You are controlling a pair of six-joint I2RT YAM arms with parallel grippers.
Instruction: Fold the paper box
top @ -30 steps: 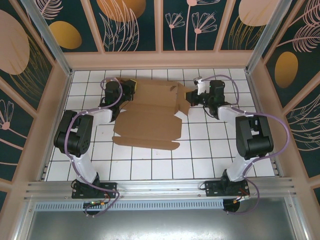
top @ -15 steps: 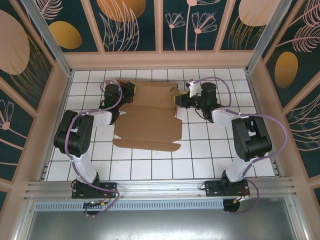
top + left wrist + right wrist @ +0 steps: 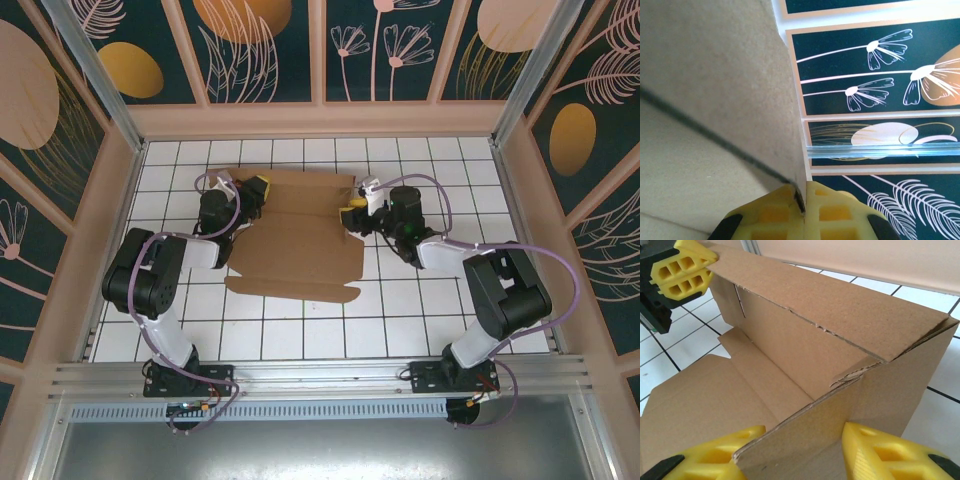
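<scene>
Two claws: both of yours are at the paper box [image 3: 295, 245], one at each end of its far side.
Paper box: it lies mid-tabletop [image 3: 400, 300] on the white tiles, between the two arms. Its near panel lies flat, while its far wall and right end wall stand raised.
Left claw [image 3: 257, 188]: it is closed on the box's far left corner. From the left wrist you see a thin cardboard edge [image 3: 705, 100] pinched between the yellow fingertips [image 3: 804, 192].
Right claw [image 3: 352, 212]: it is spread apart. From the right wrist its yellow fingers sit on either side of the right end wall [image 3: 802, 440], one inside the box and one outside. You cannot tell whether either pad touches the cardboard.
Far wall: its top strip is bent over towards the inside, and the crease is ragged near the right corner [image 3: 790, 365].
Cross view: from the right wrist you also see the left claw [image 3: 682, 272] clamped on the far end of that strip.
</scene>
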